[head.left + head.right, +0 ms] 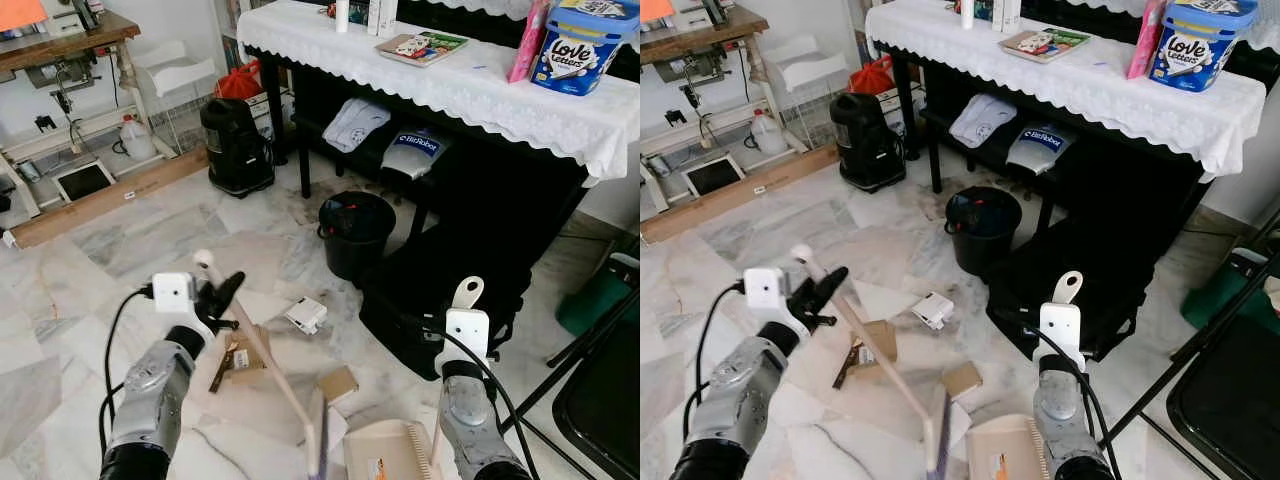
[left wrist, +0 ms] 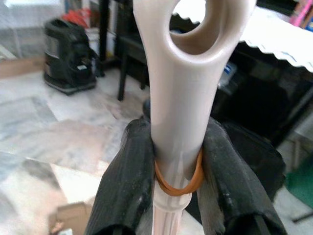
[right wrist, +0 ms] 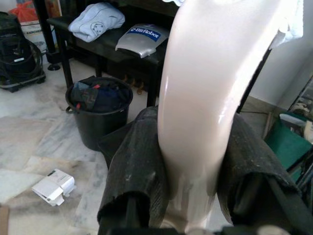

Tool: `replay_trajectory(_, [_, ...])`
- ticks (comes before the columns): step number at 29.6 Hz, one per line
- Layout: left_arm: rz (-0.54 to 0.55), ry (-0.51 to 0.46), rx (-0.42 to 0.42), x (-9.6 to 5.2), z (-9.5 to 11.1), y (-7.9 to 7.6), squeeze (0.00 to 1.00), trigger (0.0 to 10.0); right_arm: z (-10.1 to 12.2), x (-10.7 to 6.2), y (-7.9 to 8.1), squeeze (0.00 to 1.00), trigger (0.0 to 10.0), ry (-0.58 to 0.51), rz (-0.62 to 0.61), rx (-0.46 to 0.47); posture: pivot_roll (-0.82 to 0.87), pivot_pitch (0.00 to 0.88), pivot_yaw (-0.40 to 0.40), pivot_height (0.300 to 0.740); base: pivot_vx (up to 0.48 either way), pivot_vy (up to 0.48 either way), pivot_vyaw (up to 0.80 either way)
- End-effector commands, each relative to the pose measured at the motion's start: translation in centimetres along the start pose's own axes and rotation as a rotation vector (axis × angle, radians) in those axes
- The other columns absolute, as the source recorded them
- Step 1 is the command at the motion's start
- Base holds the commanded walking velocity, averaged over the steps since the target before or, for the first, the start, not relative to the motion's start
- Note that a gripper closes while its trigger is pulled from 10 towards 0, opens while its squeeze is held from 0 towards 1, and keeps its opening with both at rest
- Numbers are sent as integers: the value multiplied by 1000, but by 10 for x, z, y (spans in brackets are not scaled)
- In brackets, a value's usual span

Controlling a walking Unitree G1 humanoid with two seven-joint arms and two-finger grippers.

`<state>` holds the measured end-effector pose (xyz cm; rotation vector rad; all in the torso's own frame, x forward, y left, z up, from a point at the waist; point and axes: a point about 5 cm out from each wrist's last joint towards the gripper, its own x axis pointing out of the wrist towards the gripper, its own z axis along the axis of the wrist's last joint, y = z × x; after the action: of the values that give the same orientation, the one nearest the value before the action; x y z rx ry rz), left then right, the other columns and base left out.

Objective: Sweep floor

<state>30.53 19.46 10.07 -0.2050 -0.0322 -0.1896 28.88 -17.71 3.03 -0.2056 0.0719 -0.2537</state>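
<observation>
Marble floor [image 1: 150, 235], pale with grey veins, spreads before the robot and carries scattered litter: a brown cardboard piece [image 1: 240, 358] near the left arm, a small cardboard box [image 1: 338, 384] just beside the broom's head, and a small boxy white object [image 1: 306, 315] lying apart from them, nearer the black bin [image 1: 356, 232]. The left gripper [image 1: 218, 300] is clamped on the cream broom handle [image 1: 262, 352]; in the left wrist view its two black fingers [image 2: 128, 186] press against both sides of the shaft just below the handle's hanging hole, where an orange rubber band [image 2: 178, 185] circles the shaft. From that grip the handle slants down toward the lower middle of the head views, ending at the broom head [image 1: 316, 438] on the floor beside the cream dustpan [image 1: 385, 452]. The right gripper [image 3: 190, 161] is closed on the dustpan handle [image 1: 466, 293], which stands upright above the right wrist; in the right wrist view the black fingers [image 3: 139, 166] squeeze the smooth cream handle from either side. The dustpan's tray sits low on the floor, touching or nearly touching the broom head. Beyond the litter, the bin holds dark rubbish and stands in front of a long table [image 1: 480, 95] draped in white lace cloth. A blue tub [image 1: 575, 45] and a book [image 1: 422, 47] sit on the cloth. A black vacuum cleaner [image 1: 236, 145] stands on the floor to the left of the table.
</observation>
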Motion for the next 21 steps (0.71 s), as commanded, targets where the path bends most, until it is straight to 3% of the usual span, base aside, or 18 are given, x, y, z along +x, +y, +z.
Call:
replay_trajectory(1, [24, -107, 29, 2, 23, 4, 0, 10000, 13, 6, 0, 0, 10000, -70, -7, 1, 130, 51, 27, 740, 0, 0, 0])
replay_trajectory(11, [68, -116, 101, -1, 22, 4, 0, 10000, 26, 8, -10, 0, 10000, -177, -95, -33, 130, 48, 30, 740, 0, 0, 0])
replay_trajectory(21, [88, -99, 127, -6, 17, 6, 0, 10000, 12, -1, -4, 0, 10000, -128, -84, 18, 140, 55, 54, 740, 0, 0, 0])
